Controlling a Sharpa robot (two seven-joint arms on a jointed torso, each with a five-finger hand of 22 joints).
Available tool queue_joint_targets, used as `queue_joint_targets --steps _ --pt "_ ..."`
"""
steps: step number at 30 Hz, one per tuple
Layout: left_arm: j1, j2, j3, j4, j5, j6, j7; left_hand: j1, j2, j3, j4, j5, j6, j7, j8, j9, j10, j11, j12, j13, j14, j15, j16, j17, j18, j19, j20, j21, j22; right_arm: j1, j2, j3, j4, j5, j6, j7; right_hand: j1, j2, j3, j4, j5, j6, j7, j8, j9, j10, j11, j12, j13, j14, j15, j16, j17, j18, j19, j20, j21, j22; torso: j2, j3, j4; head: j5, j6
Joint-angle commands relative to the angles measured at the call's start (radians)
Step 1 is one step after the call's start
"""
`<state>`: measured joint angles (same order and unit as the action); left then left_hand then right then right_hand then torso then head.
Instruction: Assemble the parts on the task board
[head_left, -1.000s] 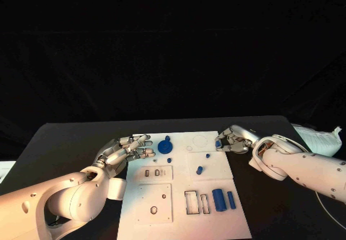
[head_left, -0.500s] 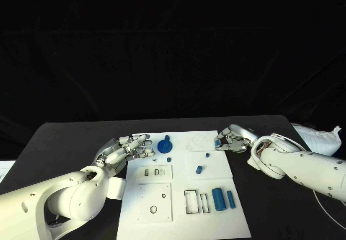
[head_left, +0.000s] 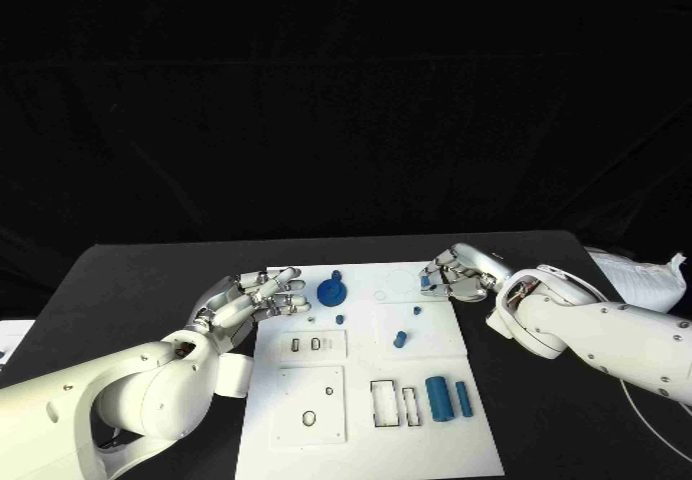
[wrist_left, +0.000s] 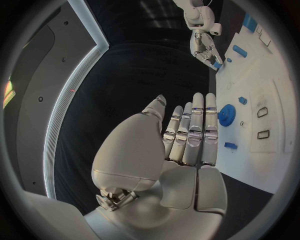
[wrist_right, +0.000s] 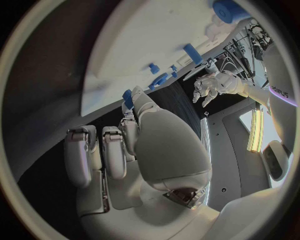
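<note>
**Right hand pinches a blue part at the board's far right corner; left hand spread at its left edge**

The black table (head_left: 130, 280) carries the white task board (head_left: 368, 420), which serves as the landmark here. The right arm (head_left: 606, 335) reaches in toward the board's far right corner, and the left arm (head_left: 101, 400) lies along the board's left side.

The right hand (head_left: 459, 275) sits over the board's far right corner with its fingers curled in around a small blue part (head_left: 427, 282), which shows between the fingertips; from the right wrist view the same piece (wrist_right: 127, 98) juts out past the fingers, so it seems pinched rather than merely touched. The left hand (head_left: 260, 297) rests at the board's far left edge, fingers straight and slightly apart, holding nothing.

On the board, a round blue disc (head_left: 332, 293) lies near the far left, just beside the left hand's fingertips. Two blue cylinders stand side by side near the board's near right edge: the thicker one (head_left: 437, 398) and the thinner one (head_left: 463, 398). A short blue peg (head_left: 400, 340) lies about mid-board, with a tiny blue piece (head_left: 415, 311) just beyond it and another (head_left: 339, 320) nearer the disc.
</note>
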<state>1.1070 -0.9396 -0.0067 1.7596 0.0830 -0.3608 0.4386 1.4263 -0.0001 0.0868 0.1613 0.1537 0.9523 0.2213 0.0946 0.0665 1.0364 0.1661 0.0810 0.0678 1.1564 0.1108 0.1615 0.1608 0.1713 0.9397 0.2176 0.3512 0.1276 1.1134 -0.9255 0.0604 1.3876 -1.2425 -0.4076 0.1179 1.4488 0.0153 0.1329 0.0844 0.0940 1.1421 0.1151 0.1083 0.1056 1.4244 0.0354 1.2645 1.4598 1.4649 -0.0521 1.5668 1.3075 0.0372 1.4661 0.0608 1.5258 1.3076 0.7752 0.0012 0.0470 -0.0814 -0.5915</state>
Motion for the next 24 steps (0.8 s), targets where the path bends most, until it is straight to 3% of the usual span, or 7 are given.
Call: queue_joint_targets --steps 1,6,11,18,24 --pt "0.000 0.002 0.001 -0.003 0.001 0.018 0.006 0.008 0.004 -0.001 -0.008 0.006 0.004 0.002 -0.004 -0.001 0.005 0.002 -0.006 -0.001 -0.004 0.002 -0.004 0.001 0.012 0.004 0.003 -0.007 -0.001 0.011 0.001 0.002 0.054 0.046 -0.065 -0.078 -0.003 0.022 -0.002 0.010 -0.010 0.034 -0.033 0.008 0.011 0.021 -0.031 -0.004 -0.099 0.106 -0.006 0.004 0.263 -0.017 0.052 -0.006 0.005 0.177 -0.002 -0.0020 -0.0009 0.005 0.002" --pt "-0.001 0.005 0.000 -0.013 0.001 0.018 0.007 0.008 0.004 -0.001 -0.008 0.006 0.004 0.002 -0.004 -0.001 0.005 0.002 -0.006 -0.001 -0.004 0.002 -0.004 0.001 0.012 0.004 0.003 -0.007 -0.001 0.022 0.018 0.003 0.145 0.027 -0.083 -0.155 -0.003 0.024 0.000 0.010 -0.010 0.033 -0.033 0.008 0.011 0.018 -0.031 -0.010 -0.102 0.106 -0.006 0.004 0.263 -0.017 0.051 -0.006 0.004 0.175 -0.010 -0.0062 0.0031 0.013 -0.005" --pt "-0.002 0.009 0.000 -0.025 0.002 0.018 0.009 0.008 0.004 -0.001 -0.008 0.006 0.004 0.002 -0.004 -0.001 0.005 0.002 -0.006 -0.001 -0.004 0.002 -0.004 0.001 0.012 0.004 0.003 -0.007 -0.001 0.020 0.066 0.000 0.198 -0.042 -0.065 -0.215 -0.001 0.025 0.003 0.007 -0.009 0.031 -0.033 0.007 0.011 0.018 -0.032 -0.011 -0.103 0.106 -0.006 0.004 0.263 -0.017 0.051 -0.007 0.004 0.175 -0.016 -0.0100 0.0089 0.023 -0.014" --pt "-0.003 0.014 0.000 -0.046 0.002 0.018 0.014 0.009 0.004 0.000 -0.008 0.006 0.004 0.003 -0.005 -0.001 0.005 0.002 -0.007 -0.001 -0.004 0.002 -0.004 0.001 0.012 0.004 0.003 -0.007 -0.001 -0.012 0.152 -0.011 0.240 -0.156 -0.008 -0.288 -0.005 0.024 0.005 0.005 -0.004 0.026 -0.031 0.004 0.011 0.017 -0.030 -0.014 -0.104 0.106 -0.006 0.004 0.263 -0.016 0.049 -0.007 0.002 0.171 -0.025 -0.0157 0.0175 0.035 -0.031" --pt "-0.003 0.017 -0.001 -0.055 0.002 0.018 0.015 0.009 0.004 0.000 -0.008 0.006 0.004 0.003 -0.005 -0.001 0.005 0.002 -0.007 -0.001 -0.004 0.002 -0.004 0.001 0.012 0.004 0.003 -0.007 -0.001 -0.041 0.203 -0.014 0.239 -0.235 0.010 -0.344 -0.008 0.023 0.006 0.004 0.001 0.025 -0.031 0.004 0.012 0.016 -0.030 -0.016 -0.105 0.106 -0.006 0.004 0.263 -0.016 0.048 -0.007 0.001 0.170 -0.030 -0.0197 0.0224 0.044 -0.043"
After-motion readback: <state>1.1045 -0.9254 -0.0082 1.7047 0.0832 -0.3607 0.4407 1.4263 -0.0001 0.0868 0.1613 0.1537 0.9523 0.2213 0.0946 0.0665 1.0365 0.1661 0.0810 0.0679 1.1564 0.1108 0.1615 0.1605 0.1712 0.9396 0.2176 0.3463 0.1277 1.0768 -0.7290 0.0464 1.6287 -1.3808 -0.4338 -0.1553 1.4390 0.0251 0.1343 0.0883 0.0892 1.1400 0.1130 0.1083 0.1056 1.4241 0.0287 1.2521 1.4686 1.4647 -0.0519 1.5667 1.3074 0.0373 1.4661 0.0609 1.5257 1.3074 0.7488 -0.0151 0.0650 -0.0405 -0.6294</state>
